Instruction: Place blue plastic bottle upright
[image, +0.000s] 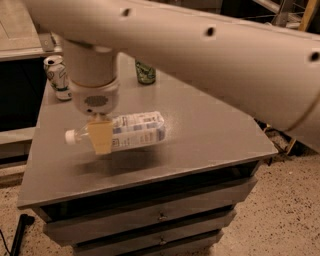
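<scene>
The gripper (101, 137) clenches the blue plastic bottle (137, 130) near its neck — held sideways, seemingly off the table (210, 142).

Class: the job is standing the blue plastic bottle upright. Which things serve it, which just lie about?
Job: blue plastic bottle, on its side; claw, clamped near its neck.
Lying about: green can; white-and-green can, both at the back of the table.

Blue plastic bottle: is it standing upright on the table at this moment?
No: the blue plastic bottle is held sideways off the table, cap pointing left, with the pincer clamped around its neck end.
</scene>
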